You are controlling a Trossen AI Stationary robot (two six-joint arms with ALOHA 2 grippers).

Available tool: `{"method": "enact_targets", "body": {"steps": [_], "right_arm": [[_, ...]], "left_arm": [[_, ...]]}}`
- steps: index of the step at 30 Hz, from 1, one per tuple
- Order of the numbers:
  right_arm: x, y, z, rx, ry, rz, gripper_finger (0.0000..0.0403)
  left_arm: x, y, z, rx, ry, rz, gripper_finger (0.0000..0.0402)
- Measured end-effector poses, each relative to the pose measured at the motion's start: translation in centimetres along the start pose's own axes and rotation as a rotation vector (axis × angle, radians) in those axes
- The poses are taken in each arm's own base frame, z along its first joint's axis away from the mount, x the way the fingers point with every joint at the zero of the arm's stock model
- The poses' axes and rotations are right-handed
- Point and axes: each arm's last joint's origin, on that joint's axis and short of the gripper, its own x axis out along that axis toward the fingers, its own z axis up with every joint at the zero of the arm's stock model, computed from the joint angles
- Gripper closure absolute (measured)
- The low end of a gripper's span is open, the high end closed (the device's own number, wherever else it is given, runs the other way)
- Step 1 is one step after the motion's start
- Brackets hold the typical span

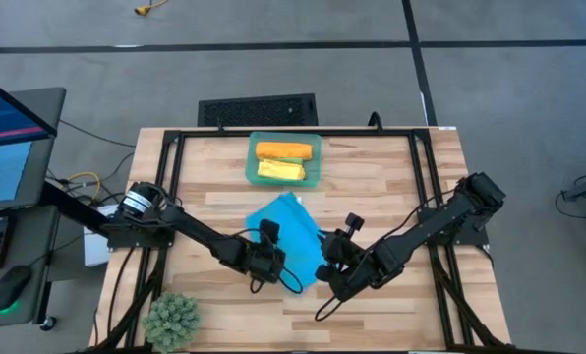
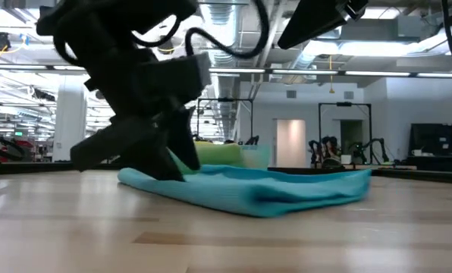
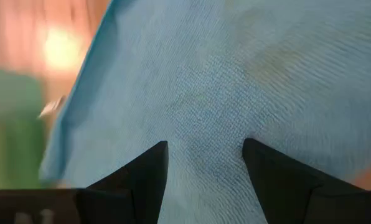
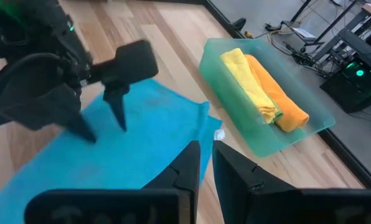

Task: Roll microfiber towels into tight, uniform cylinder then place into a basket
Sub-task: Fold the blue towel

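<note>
My left gripper (image 1: 269,258), jaws spread, rests on the blue towel (image 1: 291,231) running toward 1 o'clock; right gripper (image 1: 334,275) nearly closed, empty.

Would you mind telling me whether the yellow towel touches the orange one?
Touching: in the right wrist view the yellow towel lies pressed against the orange towel, no gap.

Basket (image 1: 315,165) at far edge of tabletop (image 1: 372,187), centre; three rolled towels (image 1: 282,160) in it. Flat towel (image 1: 288,231) mid-tabletop, nearer than basket. Left gripper (image 1: 273,267) on its near-left edge, right gripper (image 1: 324,267) just beside its near-right edge. Plant ball (image 1: 171,320) at near-left corner.
</note>
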Motion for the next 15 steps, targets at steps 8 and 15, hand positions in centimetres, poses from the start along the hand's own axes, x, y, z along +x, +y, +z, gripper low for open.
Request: {"method": "enact_targets", "body": {"steps": [8,15], "right_arm": [[0.2,-0.2,0.0,-0.002,0.007,-0.009,0.0337],[0.2,-0.1,0.0,-0.005,0.009,-0.005,0.0337]], "left_arm": [[-1.2,0.8,-0.9,0.205,0.225,0.170,0.0194],[-3.4,0.8,2.0,-0.040,0.048,0.164,0.0194]]}}
